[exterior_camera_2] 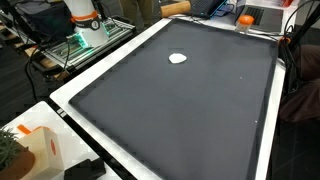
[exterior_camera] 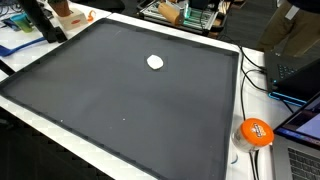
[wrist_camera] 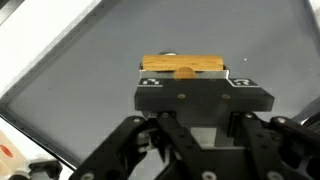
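In the wrist view my gripper (wrist_camera: 183, 78) reaches out over a dark grey mat (wrist_camera: 90, 80). Its jaws stand shut on a tan wooden block (wrist_camera: 182, 66), which shows just beyond the black gripper body; the block's lower part is hidden behind that body. A small white round object (exterior_camera: 155, 62) lies alone on the mat (exterior_camera: 110, 90) in both exterior views, toward the far side (exterior_camera_2: 178, 57). It just shows past the block's far edge in the wrist view. The gripper itself is out of both exterior views; only the robot's white and orange base (exterior_camera_2: 84, 20) shows beside the table.
The mat (exterior_camera_2: 180, 110) has a black rim (exterior_camera: 242, 90). An orange round object (exterior_camera: 256, 132), cables and laptops (exterior_camera: 298, 62) sit along one side. A pale box (exterior_camera_2: 40, 150) and a plant stand at a corner. Shelving with equipment (exterior_camera_2: 70, 48) stands behind.
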Tool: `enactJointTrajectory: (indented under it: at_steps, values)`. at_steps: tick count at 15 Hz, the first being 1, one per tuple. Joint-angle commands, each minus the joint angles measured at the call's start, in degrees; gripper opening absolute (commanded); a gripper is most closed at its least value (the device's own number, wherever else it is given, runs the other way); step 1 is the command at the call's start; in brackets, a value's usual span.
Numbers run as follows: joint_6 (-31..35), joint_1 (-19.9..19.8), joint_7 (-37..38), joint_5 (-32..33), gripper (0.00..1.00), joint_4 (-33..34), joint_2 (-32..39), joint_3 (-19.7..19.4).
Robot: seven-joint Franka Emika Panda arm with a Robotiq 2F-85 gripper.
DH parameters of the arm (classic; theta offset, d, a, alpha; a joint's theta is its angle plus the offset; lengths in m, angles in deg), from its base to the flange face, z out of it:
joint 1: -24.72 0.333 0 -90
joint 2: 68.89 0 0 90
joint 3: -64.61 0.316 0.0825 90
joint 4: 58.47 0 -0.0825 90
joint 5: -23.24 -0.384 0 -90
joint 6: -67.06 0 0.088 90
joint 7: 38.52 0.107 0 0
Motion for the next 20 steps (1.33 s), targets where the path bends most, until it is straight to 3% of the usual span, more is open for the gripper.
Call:
enactJointTrajectory:
  at_steps: [1,3,4,7,8,14,20]
  values:
    - [1.5,0.9,-11.0,-1.0,0.22,-4.4,-3.1,0.3]
    - [3.0,1.0,-18.4,-1.6,0.22,-5.9,-2.2,-0.3]
    - [0.8,-0.5,-12.7,-0.7,0.47,-3.2,-1.1,1.6]
    - [2.0,-0.6,-17.1,-1.0,0.47,-4.8,-0.9,1.3]
    - [2.1,-0.6,-17.3,-1.1,0.22,-4.9,-0.9,1.3]
    - [12.9,-2.3,-16.0,6.1,0.22,-10.8,-3.5,3.7]
    - [24.9,-3.3,-16.2,6.0,0.22,-15.7,-4.3,3.7]
